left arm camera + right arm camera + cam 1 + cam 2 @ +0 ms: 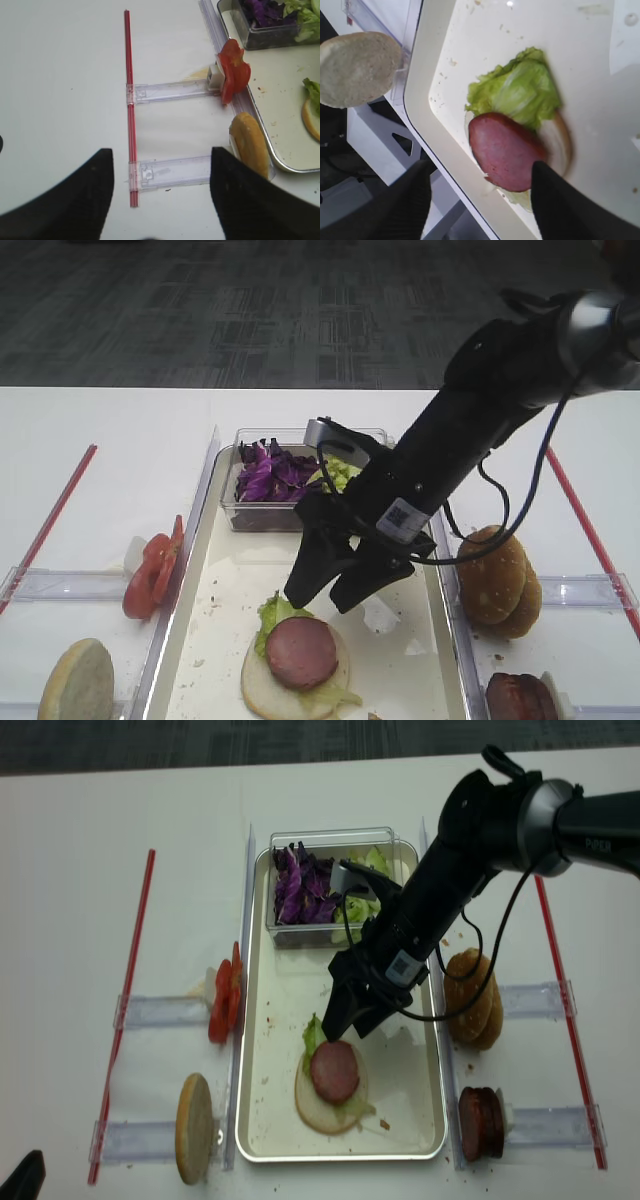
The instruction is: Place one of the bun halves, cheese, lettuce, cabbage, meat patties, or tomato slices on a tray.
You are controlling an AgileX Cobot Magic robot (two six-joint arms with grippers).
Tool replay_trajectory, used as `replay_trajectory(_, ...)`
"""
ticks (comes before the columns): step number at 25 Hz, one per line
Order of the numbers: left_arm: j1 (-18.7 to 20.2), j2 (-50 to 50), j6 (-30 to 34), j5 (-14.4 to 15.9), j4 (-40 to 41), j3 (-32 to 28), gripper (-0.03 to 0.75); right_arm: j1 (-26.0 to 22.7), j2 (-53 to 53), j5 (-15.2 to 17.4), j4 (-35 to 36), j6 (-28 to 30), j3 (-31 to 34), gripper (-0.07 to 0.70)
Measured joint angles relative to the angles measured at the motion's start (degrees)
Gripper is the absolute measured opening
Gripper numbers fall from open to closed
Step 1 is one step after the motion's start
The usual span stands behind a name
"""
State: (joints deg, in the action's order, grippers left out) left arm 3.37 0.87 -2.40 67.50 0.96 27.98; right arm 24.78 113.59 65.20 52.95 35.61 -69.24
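Patty [301, 651] sits on lettuce [517, 90] and bun at tray [190, 640] 6 o'clock; soft, greasy, grip by rim. Right claw [330, 590] wide open, empty, above it.

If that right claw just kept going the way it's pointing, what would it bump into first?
Probably the meat patty, lying on lettuce and a bun half. The open right gripper points at it; depth is hard to judge.
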Motion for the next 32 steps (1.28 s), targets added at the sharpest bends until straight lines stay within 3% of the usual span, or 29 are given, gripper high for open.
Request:
replay_trajectory(5,0.0,0.0,0.0,0.0,0.0,0.0,0.428,0.0,0.0,2.3,-2.4,-4.3,-3.5,0.445)
replay_trajectory(14,0.0,0.0,0.0,0.0,0.0,0.0,0.428,0.0,0.0,2.8,-7.1,-13.3,-7.3,0.44)
replay_trajectory(22,0.0,0.0,0.0,0.0,0.0,0.0,0.428,0.0,-4.5,3.1,-10.3,-15.9,-7.4,0.44)
replay_trajectory(32,0.0,0.0,0.0,0.0,0.0,0.0,0.428,0.0,-10.9,4.0,-19.9,-20.1,-7.8,0.396)
